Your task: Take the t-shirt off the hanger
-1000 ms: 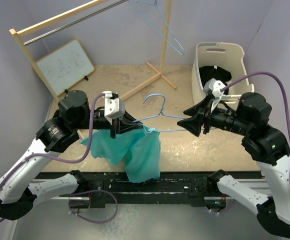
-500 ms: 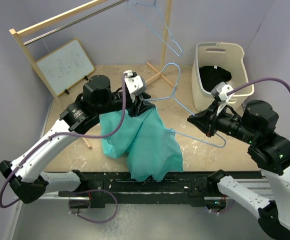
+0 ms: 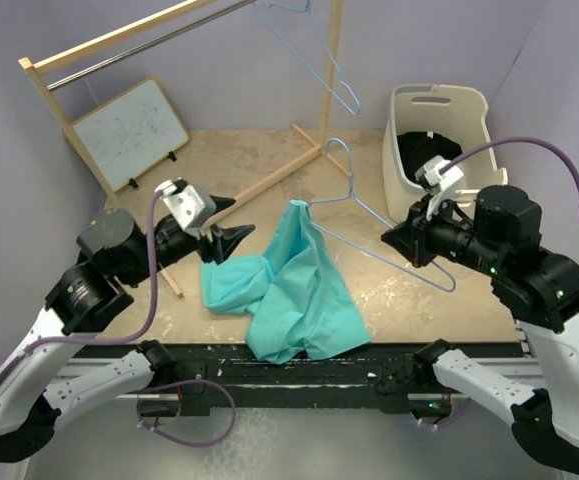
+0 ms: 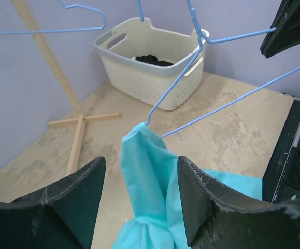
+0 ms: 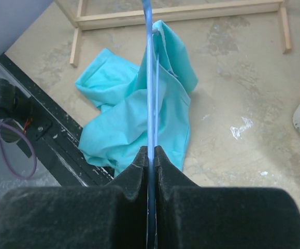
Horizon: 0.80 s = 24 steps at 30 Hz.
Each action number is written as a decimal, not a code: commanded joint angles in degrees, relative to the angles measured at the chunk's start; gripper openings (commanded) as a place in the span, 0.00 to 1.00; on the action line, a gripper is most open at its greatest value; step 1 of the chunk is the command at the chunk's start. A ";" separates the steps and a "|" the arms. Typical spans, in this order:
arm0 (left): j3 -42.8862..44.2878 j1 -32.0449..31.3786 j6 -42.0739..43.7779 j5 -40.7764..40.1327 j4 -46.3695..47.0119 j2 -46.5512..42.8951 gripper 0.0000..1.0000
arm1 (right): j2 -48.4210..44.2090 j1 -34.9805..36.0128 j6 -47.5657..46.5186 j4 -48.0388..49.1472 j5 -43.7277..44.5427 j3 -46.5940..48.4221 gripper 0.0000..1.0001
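Observation:
The teal t-shirt (image 3: 291,290) lies crumpled on the table, with one corner still hooked on the low end of the blue wire hanger (image 3: 369,215). My right gripper (image 3: 406,245) is shut on the hanger's wire and holds it tilted above the table; the wrist view shows the wire (image 5: 148,78) pinched between the pads (image 5: 151,149), with the shirt (image 5: 134,119) below. My left gripper (image 3: 224,235) stands open to the left of the shirt, touching nothing. In its wrist view the shirt's raised corner (image 4: 150,176) shows beyond the open jaws (image 4: 141,161), hanging from the hanger (image 4: 227,101).
A white laundry basket (image 3: 439,140) with dark clothes stands at the back right. A wooden clothes rack (image 3: 119,40) spans the back, carrying another blue hanger (image 3: 314,55); its cross foot (image 3: 289,170) lies behind the shirt. A whiteboard (image 3: 131,130) leans at the back left.
My left gripper let go of the t-shirt, opened and drew back to the left. The shirt dropped onto the table. My right gripper shut on the hanger.

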 commanded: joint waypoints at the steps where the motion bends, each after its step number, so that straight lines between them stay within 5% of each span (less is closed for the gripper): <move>1: -6.43 -0.13 -2.82 -7.77 0.53 -5.42 0.61 | 5.11 -0.17 0.09 0.18 1.50 5.04 0.00; 9: -10.60 -0.12 -2.06 -9.61 -1.53 -6.58 0.59 | 18.19 8.22 2.16 -4.00 17.97 4.80 0.00; 13: -13.25 -0.11 -2.50 -9.40 -0.34 -7.07 0.58 | 14.38 8.29 3.69 2.46 10.81 6.80 0.00; 20: -16.74 -0.13 -4.03 -9.56 1.90 -8.88 0.57 | 19.63 8.28 2.72 -2.40 15.86 16.84 0.00; 24: -18.21 -0.12 -4.30 -10.74 2.58 -10.19 0.57 | 18.62 8.34 1.78 6.04 14.55 16.32 0.00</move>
